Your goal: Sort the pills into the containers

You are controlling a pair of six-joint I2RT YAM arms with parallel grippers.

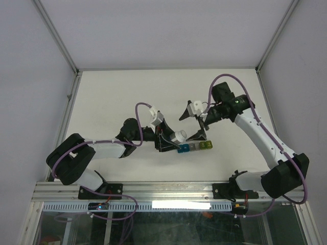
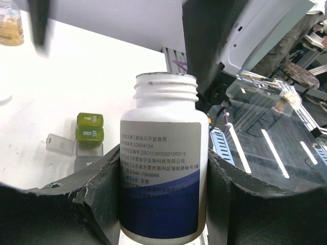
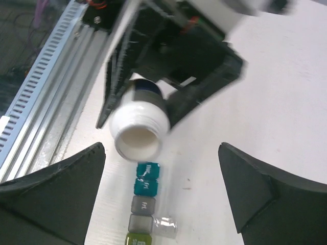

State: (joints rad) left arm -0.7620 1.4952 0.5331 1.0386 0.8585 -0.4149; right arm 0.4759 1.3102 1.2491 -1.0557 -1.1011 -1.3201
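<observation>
An uncapped white plastic bottle (image 2: 161,153) with a white-and-blue printed label is tilted above the white table (image 1: 127,92), its threaded mouth open. A small amber translucent bottle (image 2: 10,23) stands well apart from it, and an aluminium rail (image 1: 168,190) lines the near edge.

From the left wrist view you see only part of the containers (image 2: 89,133): two yellow-green cells and two grey ones, the second partly hidden. The rest lies behind a finger (image 2: 66,214) of the left hand (image 2: 163,168). The bottle (image 2: 163,153) runs off the bottom edge there, and the amber bottle (image 2: 10,23) is clipped by the top-left corner. In the right wrist view the left hand and bottle are blurred. The bottle's mouth washes out white, so you cannot tell its contents, and the containers run off the bottom edge. From overhead, the cells are too small to tell what they hold.
</observation>
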